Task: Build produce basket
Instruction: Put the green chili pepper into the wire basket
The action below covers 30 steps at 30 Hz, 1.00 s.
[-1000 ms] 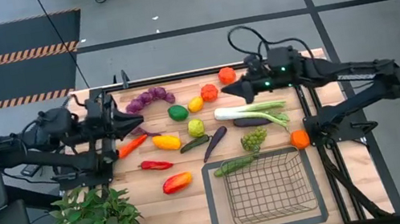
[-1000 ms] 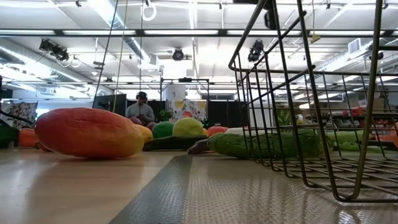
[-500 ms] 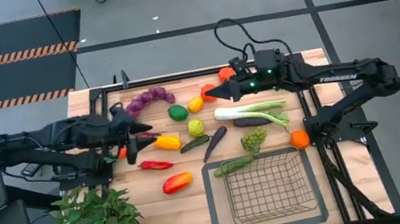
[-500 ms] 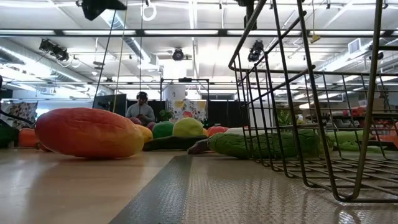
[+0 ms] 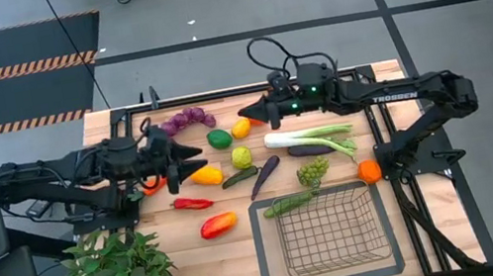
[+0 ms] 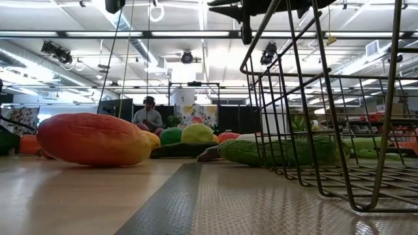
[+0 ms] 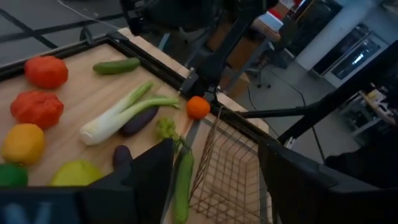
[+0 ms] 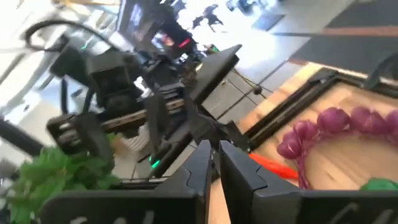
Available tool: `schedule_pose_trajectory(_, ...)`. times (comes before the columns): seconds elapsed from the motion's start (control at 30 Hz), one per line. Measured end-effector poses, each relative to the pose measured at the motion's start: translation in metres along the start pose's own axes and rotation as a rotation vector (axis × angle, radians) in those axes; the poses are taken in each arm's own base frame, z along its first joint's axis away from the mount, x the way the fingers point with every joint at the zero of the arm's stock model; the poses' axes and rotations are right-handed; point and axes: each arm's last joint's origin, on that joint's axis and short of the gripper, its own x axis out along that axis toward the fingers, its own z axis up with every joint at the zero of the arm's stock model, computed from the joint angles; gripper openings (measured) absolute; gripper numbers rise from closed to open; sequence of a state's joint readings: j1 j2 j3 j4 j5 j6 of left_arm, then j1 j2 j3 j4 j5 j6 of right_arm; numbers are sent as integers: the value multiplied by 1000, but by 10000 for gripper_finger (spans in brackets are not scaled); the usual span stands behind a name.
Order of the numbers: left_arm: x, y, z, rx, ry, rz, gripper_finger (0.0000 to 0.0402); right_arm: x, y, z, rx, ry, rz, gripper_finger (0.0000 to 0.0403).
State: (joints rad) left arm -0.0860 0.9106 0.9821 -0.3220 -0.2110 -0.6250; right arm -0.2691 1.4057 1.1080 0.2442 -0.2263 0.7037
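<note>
Both arms have swung inward over the table: left hand point(image 5: 191, 154) now gapes empty by the yellow pepper point(image 5: 205, 175), right hand point(image 5: 245, 118) nearly pinched, empty. Basket point(image 5: 328, 232) holds nothing yet.

The table point(image 5: 240, 249) is pale, matt wood with visible grain, edged by a black metal rail point(image 5: 248, 88). The basket point(image 5: 330, 231) is thin dark metal wire on a flat, finely textured pale beige base with a grey border. The produce point(image 5: 218, 225) looks like smooth plastic with a soft sheen; the grapes point(image 5: 185, 121) look matt.
</note>
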Motion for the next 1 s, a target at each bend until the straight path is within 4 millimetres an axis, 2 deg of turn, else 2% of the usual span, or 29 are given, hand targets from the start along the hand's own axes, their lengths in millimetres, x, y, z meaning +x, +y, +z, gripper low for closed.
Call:
schedule_pose_trajectory(0.2,0,0,0,-55,-10,9,225,-10,-14,12,-109,90,-46,53)
schedule_pose_trajectory(0.47,0,2,3,-70,-79,85,219,-13,-11,27,-380,356,-203,92)
schedule_pose_trajectory(0.57,0,4,5,-71,-98,96,221,-11,-15,28,-397,467,-279,115)
schedule_pose_trajectory(0.7,8,8,4,7,-83,136,218,-5,-22,20,-370,581,-320,155)
schedule_pose_trajectory(0.83,28,14,-7,47,55,141,220,-2,-26,7,-349,684,-355,189)
schedule_pose_trajectory(1.0,55,26,-40,73,386,174,224,-6,-27,-1,-329,762,-393,214)
